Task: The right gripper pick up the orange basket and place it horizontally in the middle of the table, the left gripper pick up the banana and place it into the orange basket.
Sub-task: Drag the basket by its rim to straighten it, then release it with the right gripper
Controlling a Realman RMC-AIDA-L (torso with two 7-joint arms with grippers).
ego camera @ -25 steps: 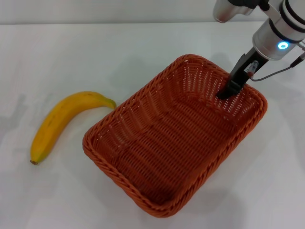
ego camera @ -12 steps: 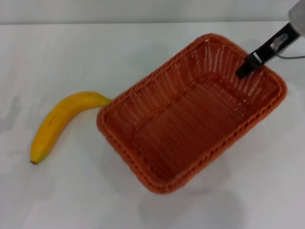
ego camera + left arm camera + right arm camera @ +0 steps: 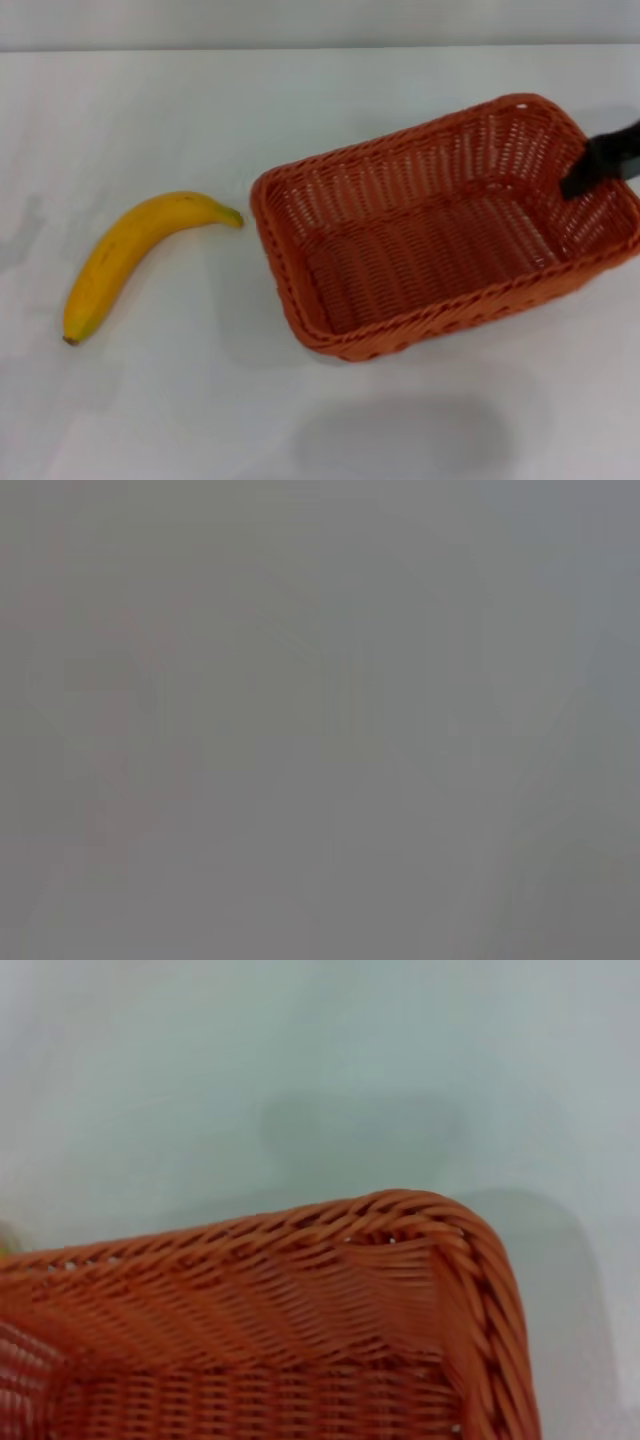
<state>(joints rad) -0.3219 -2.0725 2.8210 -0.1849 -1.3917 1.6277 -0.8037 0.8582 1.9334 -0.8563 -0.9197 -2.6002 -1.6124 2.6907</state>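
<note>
The right claw (image 3: pixel 598 170) has swung out toward the right edge of the head view, and the orange basket (image 3: pixel 440 225) has turned with it from a diagonal lie to nearly level across the view. The claw is clenched on the braided rim at the basket's right short end, one black finger showing inside the wall. A soft shadow lies apart from the basket on the table (image 3: pixel 300 100) nearer the robot. In the right wrist view a rounded corner of the basket (image 3: pixel 400 1260) shows against the bare table (image 3: pixel 300 1040). The banana (image 3: pixel 130 255) lies well to the basket's left, apart from it and untouched. The left claw is not in view. I judge the turn nearly finished; leaving the basket mid-table comes next, then the banana.
</note>
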